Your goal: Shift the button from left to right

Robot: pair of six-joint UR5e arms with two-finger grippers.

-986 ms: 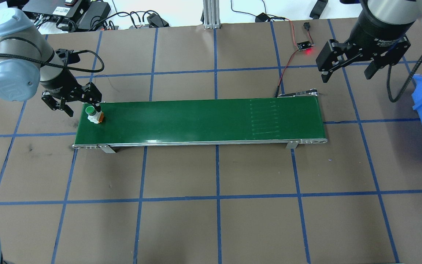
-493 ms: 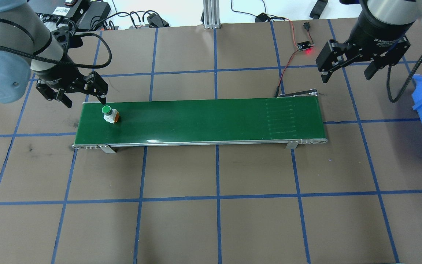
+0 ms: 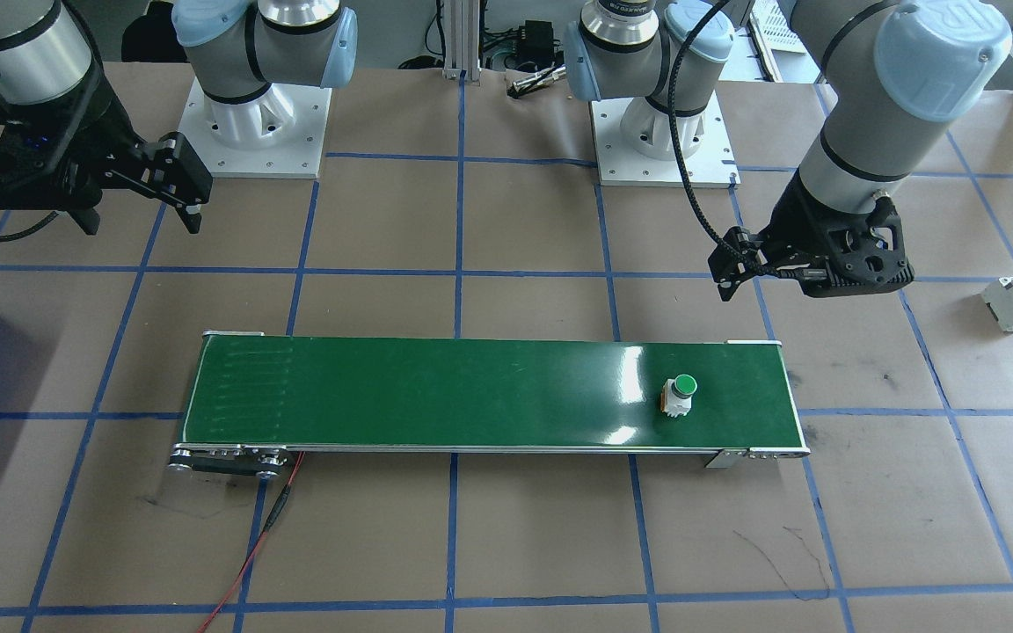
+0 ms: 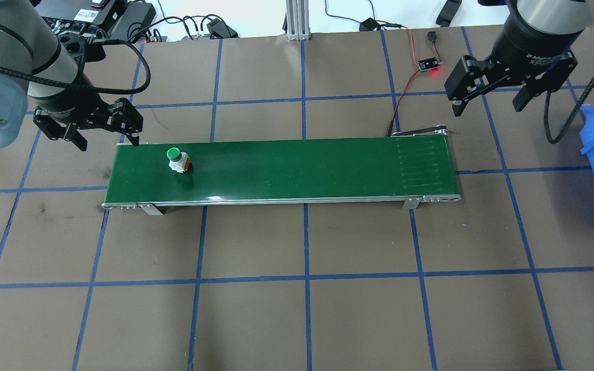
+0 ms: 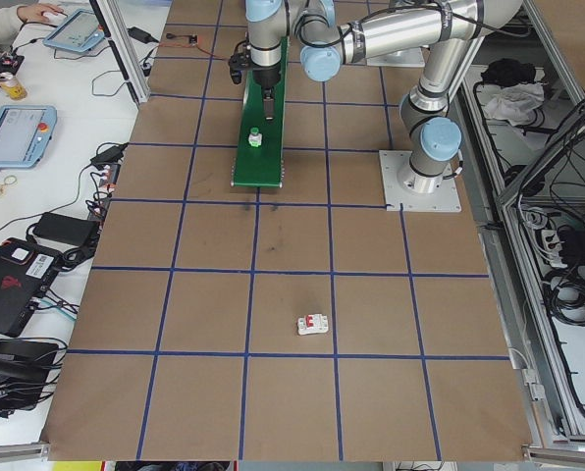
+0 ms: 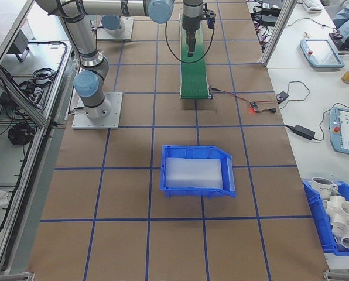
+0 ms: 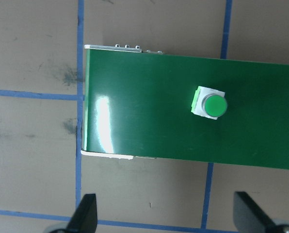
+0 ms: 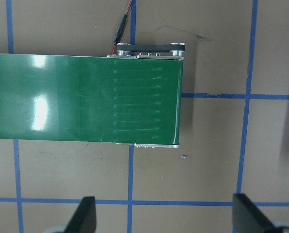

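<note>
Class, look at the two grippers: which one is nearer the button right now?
The left gripper, open beside the belt's left end. The button sits near that end; the right gripper hangs past the opposite end.

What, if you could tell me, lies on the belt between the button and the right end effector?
Only bare green belt lies between the button and the right end effector, as the overhead view shows.

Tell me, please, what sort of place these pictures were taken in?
Most likely a robotics lab or test cell. Two arms are bolted to a table gridded with blue tape, a small conveyor carries a button, and teach pendants lie on a side bench.
</note>
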